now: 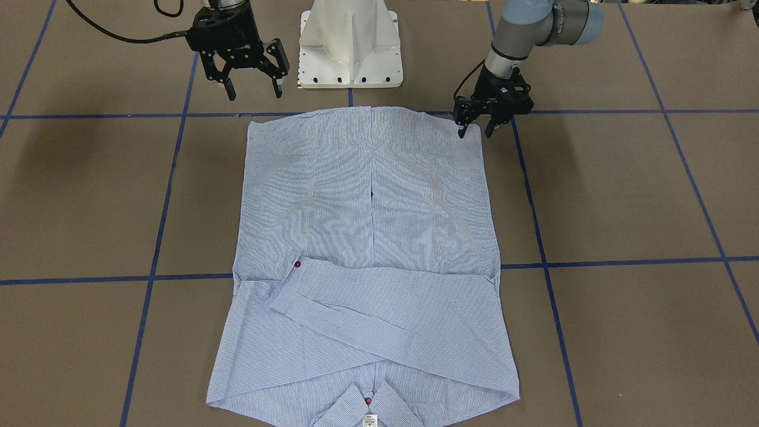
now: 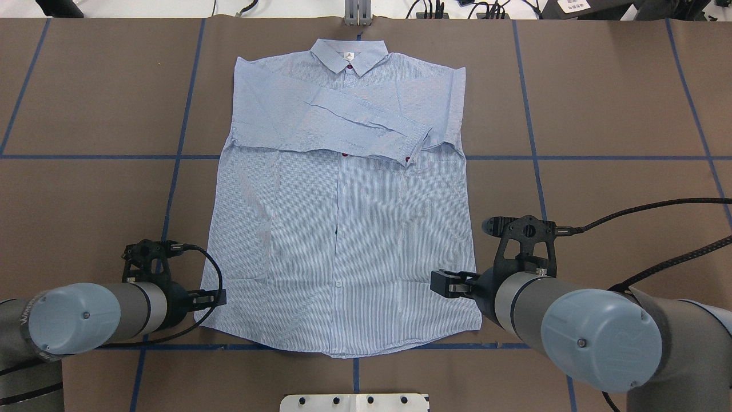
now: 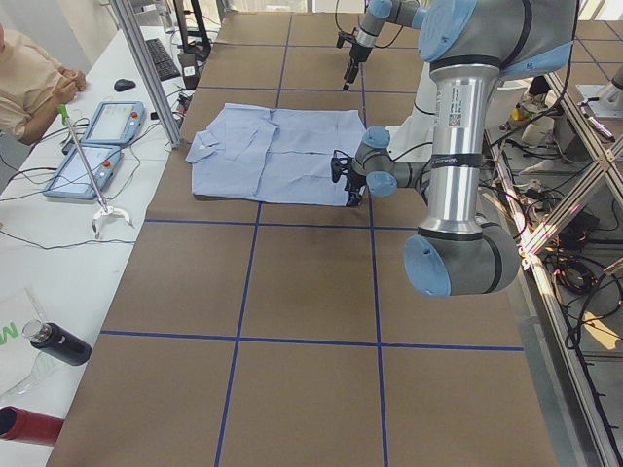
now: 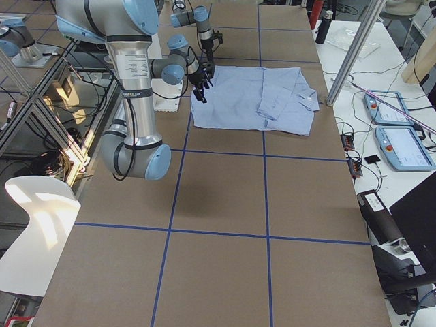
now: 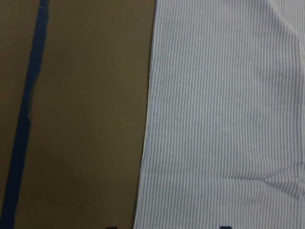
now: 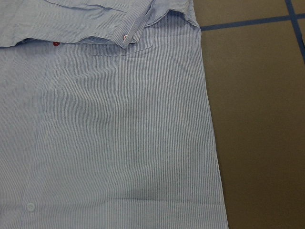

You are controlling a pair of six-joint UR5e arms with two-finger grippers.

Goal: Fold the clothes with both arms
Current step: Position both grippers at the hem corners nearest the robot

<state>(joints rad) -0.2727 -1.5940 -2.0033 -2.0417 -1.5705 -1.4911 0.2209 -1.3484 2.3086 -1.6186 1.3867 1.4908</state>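
Shirt (image 1: pixel 367 237) lies flat on table (image 1: pixel 622 196), sleeves crossed over chest. Thin, limp, light: you'd pinch hem corners. Left gripper (image 1: pixel 475 130) & right gripper (image 1: pixel 254 93) both spread, empty.

No legible text, collar label (image 1: pixel 369 420) too small to read, arm sticker (image 3: pixel 454 120) blurred

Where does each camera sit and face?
Front: across brown table, faces white base; left gripper, right gripper.
Overhead: above table, down; left arm, right arm.
Left: table's left end; left arm near.
Right: table's right end; right arm near.
Left wrist: down; light blue striped shirt; no arm.
Right wrist: down; shirt; no arm.
All show the shirt.
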